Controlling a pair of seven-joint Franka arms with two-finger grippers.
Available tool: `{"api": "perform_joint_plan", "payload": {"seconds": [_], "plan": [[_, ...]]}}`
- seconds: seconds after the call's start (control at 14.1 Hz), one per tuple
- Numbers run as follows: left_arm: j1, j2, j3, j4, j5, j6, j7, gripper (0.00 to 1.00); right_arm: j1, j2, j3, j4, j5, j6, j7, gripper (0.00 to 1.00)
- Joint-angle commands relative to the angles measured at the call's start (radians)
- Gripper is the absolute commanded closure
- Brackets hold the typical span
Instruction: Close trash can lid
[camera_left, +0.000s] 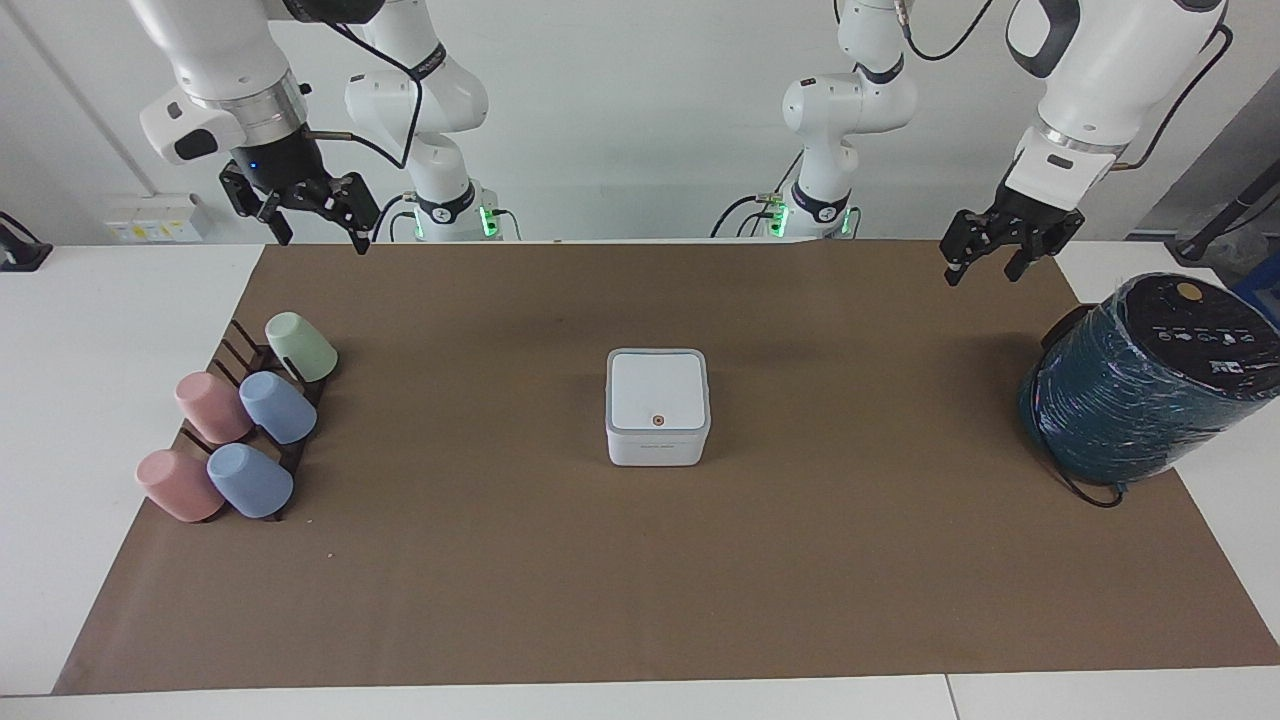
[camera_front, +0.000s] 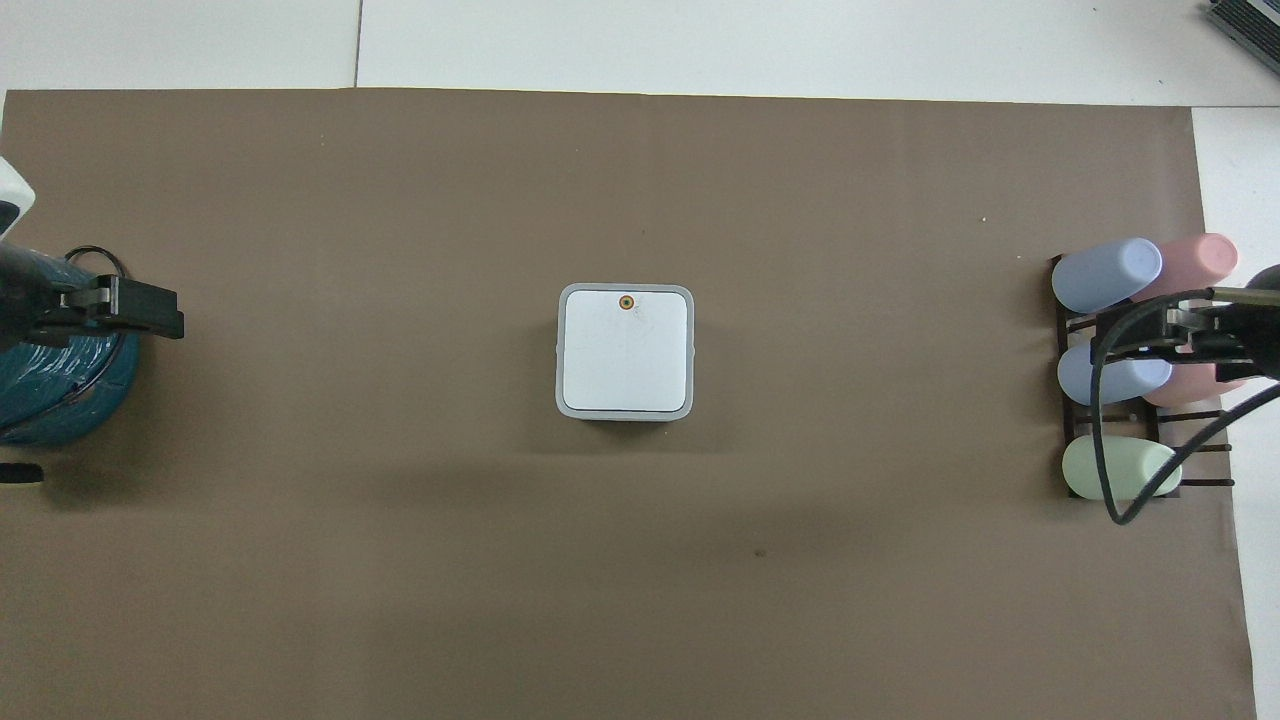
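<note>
- Trash can: small white cube with rounded corners, standing at the middle of the brown paper mat, well apart from everything else.
- Lid: square, white, grey-rimmed; lies flat and shut on the trash can, its orange-brown dot at the edge farther from the robots.
- Left gripper: raised in the air over the mat at the left arm's end of the table, beside the teal cylinder; fingers spread, nothing between them. In the overhead view the tip pokes out past the cylinder's edge.
- Right gripper: raised over the mat's edge at the right arm's end, above the cup rack; fingers spread, holding nothing; this arm waits.
- Teal-wrapped cylinder: large, dark top, upright, at the left arm's end of the mat.
- Cup rack: dark frame at the right arm's end, carrying five cups upside down: one green, two pink, two blue.
- Table: white, showing around the mat.
</note>
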Motion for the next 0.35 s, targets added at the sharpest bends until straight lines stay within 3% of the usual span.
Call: {"api": "perform_joint_plan", "payload": {"seconds": [0.0,0.28], "plan": [[-0.018,-0.008,0.004,-0.006,0.022,0.01,0.002,0.0,0.0,-0.009,-0.002,-0.003,0.004,-0.01,-0.018,0.0],[-0.018,-0.008,0.004,-0.008,0.02,0.01,0.008,0.0,0.0,-0.009,-0.002,-0.003,0.004,-0.01,-0.018,0.0]]}}
